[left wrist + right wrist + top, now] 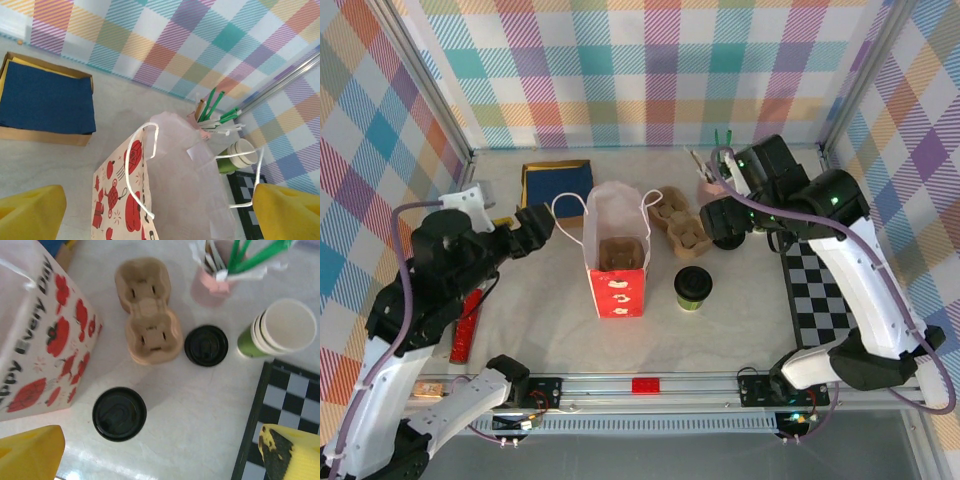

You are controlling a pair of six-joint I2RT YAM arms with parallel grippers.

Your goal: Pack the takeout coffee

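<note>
In bag (616, 295): cardbd carrier (620, 254); coffee (693, 287) outside

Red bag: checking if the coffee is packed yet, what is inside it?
Inside the red bag sits a brown cardboard cup carrier; what lies under it is hidden. The takeout coffee stands outside, beside the bag.

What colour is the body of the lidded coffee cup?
Olive green; the takeout coffee shows it best from the top external view.
</note>
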